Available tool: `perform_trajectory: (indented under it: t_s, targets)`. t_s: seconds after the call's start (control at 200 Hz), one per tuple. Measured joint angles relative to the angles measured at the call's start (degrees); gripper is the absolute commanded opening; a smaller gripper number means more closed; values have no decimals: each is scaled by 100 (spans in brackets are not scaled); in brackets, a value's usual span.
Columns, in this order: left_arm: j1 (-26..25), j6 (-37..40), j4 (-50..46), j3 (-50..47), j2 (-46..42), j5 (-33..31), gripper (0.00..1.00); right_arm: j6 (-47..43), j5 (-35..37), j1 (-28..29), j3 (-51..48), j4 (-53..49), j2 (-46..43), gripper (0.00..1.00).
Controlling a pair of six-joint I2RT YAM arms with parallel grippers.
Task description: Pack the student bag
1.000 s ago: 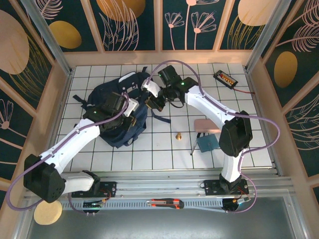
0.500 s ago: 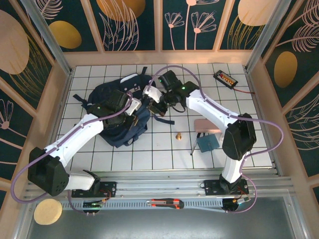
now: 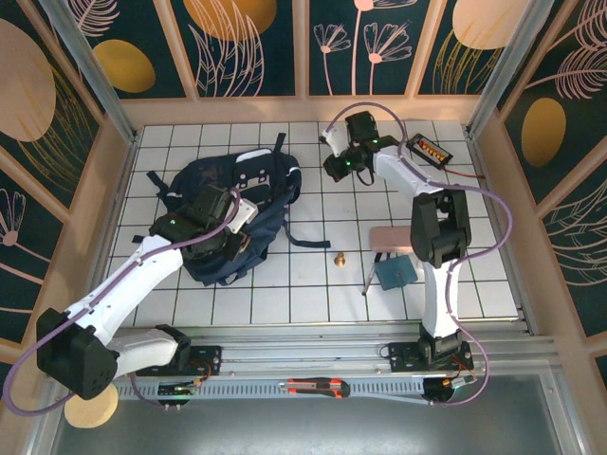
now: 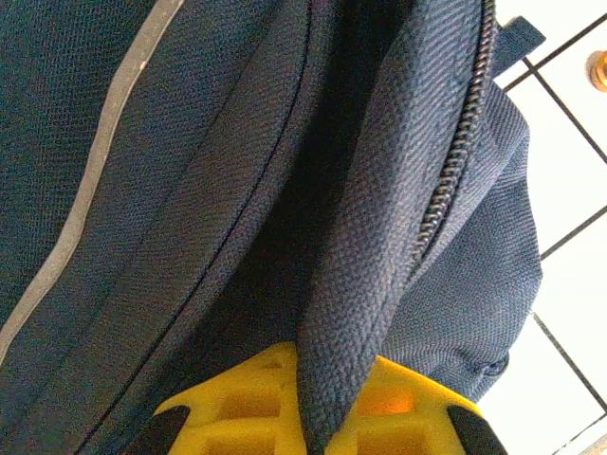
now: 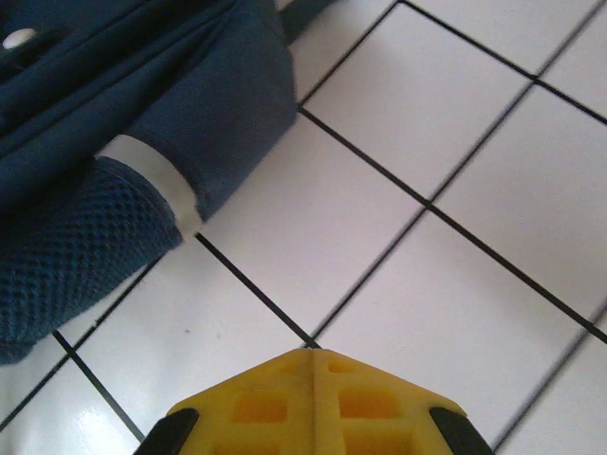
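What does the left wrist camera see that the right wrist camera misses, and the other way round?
Left wrist: the left gripper closed on a fold of the large dark navy fabric backpack beside its zipper teeth, plus a grey reflective stripe. Right wrist: the right gripper shut and empty above the white gridded table, with the backpack's mesh side pocket at the picture's left. Both: navy fabric and white tiles.

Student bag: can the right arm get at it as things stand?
Probably yes. The right gripper hangs close beside the student bag, with nothing but bare tile between them. Its jaws are shut and empty, so they would need opening first.
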Motion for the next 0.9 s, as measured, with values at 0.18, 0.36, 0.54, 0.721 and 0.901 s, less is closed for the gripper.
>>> perform_trajectory:
  t_s: [0.18, 0.36, 0.54, 0.721, 0.901]
  targets:
    - [0, 0, -2, 39, 33, -2, 0, -170, -756, 538, -1360, 844, -741, 47]
    - [0, 0, -2, 136, 162, 17, 0, 59, -1502, 953, -2730, 1681, -1764, 48]
    - [0, 4, -15, 160, 188, 17, 0, 282, -1875, 898, -2776, 2352, -1661, 49]
    - [0, 22, -66, 234, 190, 13, 0, 455, -2085, 892, -2791, 2653, -1296, 52]
    - [0, 26, -160, 354, 190, -9, 0, 546, -2210, 892, -3005, 2861, -1226, 52]
